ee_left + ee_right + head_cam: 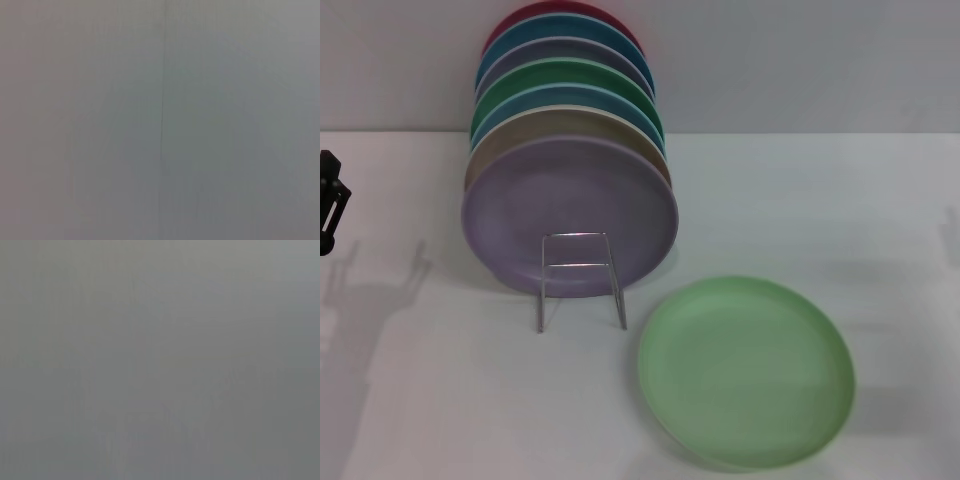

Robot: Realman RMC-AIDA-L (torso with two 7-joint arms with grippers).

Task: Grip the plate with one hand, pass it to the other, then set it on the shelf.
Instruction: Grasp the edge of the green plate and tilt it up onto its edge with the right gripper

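Observation:
The pale mint-green plate (747, 371) lies flat on the white table at the front right in the head view. The thin silver wire shelf (579, 279) stands to its left, with an upright looped front. Several plates stand on edge in it, the lilac plate (570, 213) foremost. My left gripper (332, 205) shows only as a dark part at the far left edge, well away from the plate. My right gripper is out of view. Both wrist views show only plain grey.
Behind the lilac plate stand a beige, a blue, a darker green plate (575, 80) and others up to a red one at the back. A grey wall rises behind the white table (800, 200).

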